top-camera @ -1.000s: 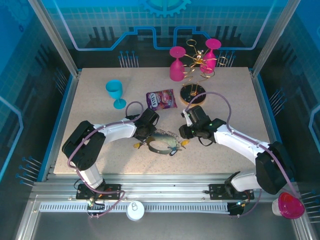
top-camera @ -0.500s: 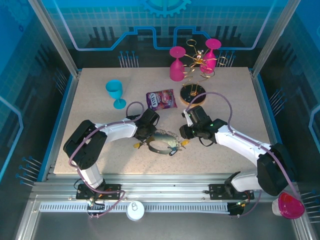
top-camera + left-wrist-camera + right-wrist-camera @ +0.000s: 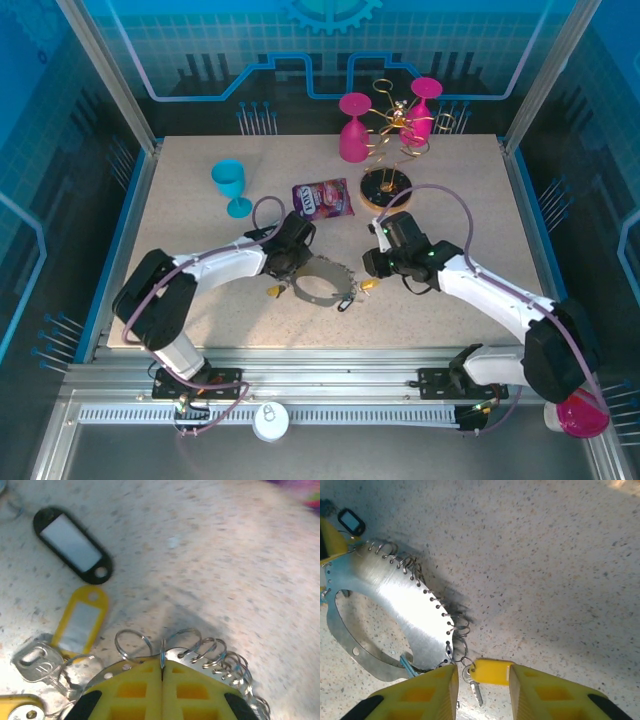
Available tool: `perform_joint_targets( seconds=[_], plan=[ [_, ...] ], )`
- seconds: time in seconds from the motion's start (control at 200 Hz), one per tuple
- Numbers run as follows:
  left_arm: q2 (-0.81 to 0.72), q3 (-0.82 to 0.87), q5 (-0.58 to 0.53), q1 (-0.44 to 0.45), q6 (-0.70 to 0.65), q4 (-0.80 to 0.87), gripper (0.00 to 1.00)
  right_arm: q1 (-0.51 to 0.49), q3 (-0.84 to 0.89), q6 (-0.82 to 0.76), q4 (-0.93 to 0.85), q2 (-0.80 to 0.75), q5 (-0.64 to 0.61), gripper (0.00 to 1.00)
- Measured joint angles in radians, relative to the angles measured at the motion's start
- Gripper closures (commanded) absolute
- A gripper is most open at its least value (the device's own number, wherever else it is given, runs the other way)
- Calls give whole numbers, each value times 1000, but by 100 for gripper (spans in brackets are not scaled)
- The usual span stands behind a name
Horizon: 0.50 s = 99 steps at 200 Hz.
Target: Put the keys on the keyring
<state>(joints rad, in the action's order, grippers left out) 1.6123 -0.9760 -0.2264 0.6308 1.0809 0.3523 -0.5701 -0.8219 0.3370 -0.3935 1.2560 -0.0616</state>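
The speckled worktop [image 3: 450, 210] carries everything. The left arm [image 3: 215, 265] lies low from its base at the near left corner and stretches right toward the middle. The right arm [image 3: 490, 290] comes in from the near right corner, elbow bent and wrist pointing left. Both wrists tip down to the surface. The two hands face each other across the keyring [image 3: 405, 602], a flat metal band curled into a loop. It lies on the middle of the worktop, toward the near side, with small split rings strung along its outer edge.

The left hand [image 3: 161, 672] is closed tight, its yellow fingers pressed together with the band's edge pinched at their tips. The right hand [image 3: 483, 682] stands about half apart and holds nothing. Its fingers straddle a yellow tag [image 3: 491, 672] and its key [image 3: 476, 692], which sit at a split ring on the band's edge. The tag lies close to one finger and clear of the other.

Just beside the left hand, a second yellow tag [image 3: 82, 622] lies near the band. A black tag [image 3: 72, 545] lies a little farther out.
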Motion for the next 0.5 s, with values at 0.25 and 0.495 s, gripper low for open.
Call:
perform_joint_targets(
  seconds=[0.25,0.495],
  plan=[
    [-204,-1,63,6,-427,-45,100,93,5,3,14,-92,67,69],
    [-341,0,209,8,-893,-85,100,159,5,-44,29,-145,158,71]
  ],
)
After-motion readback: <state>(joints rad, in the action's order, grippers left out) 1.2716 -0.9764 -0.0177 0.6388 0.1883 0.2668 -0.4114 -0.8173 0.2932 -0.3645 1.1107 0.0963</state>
